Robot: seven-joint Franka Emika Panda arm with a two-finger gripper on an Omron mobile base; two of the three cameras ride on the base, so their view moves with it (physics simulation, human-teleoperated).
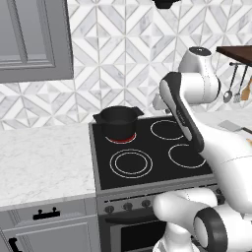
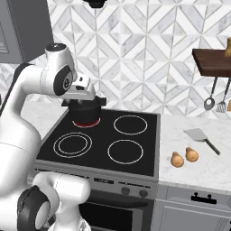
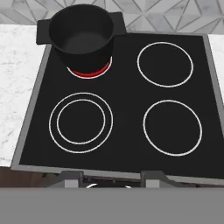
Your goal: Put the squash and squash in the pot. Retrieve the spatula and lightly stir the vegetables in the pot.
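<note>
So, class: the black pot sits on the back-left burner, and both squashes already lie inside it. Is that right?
Not quite. The pot is on the back-left burner, but it is empty in the hand view. In the right base view, both squashes lie on the counter beside the stove.

The pot (image 3: pixel 81 36) sits on the stove's (image 3: pixel 122 109) rear-left burner; two squashes (image 2: pixel 184 157) lie on the counter (image 2: pixel 198 167) right of it; the spatula (image 2: pixel 201 137) lies just behind them.

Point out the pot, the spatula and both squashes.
pot (image 3: pixel 81 37): hand view, on its dark inside.
spatula (image 2: pixel 197 134): right base view, on the flat blade.
left squash (image 2: pixel 177 160): right base view, on its body.
right squash (image 2: pixel 192 155): right base view, on its body.
</note>
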